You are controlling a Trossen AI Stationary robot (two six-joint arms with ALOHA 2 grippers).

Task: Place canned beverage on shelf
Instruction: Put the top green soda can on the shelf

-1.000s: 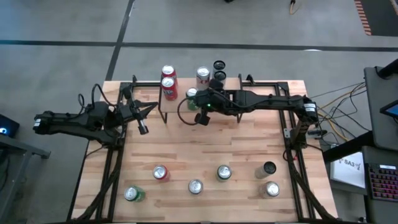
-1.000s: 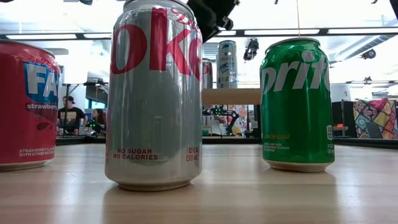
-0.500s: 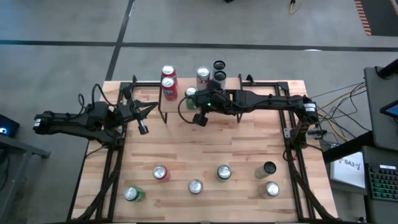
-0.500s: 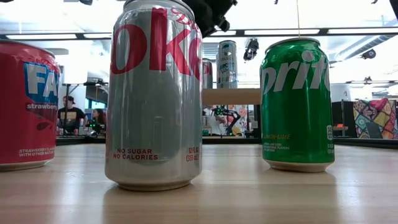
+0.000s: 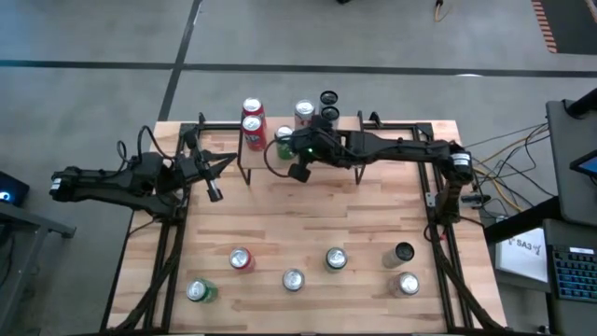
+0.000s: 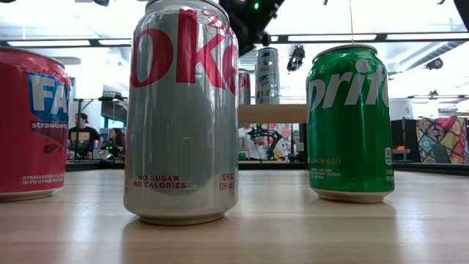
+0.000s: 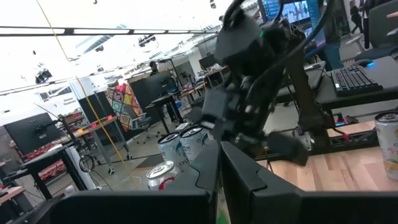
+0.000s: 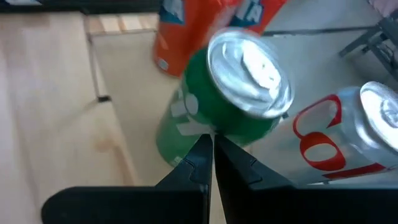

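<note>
One green can, upright on shelf

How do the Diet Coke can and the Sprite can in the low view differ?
The Diet Coke can is silver with red lettering; the Sprite can is green with white lettering. The Diet Coke can looms nearer the camera; the Sprite can sits farther back. Both stand upright on the wooden table.

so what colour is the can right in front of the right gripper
Green with a silver top, clearest in the right wrist view.
</note>
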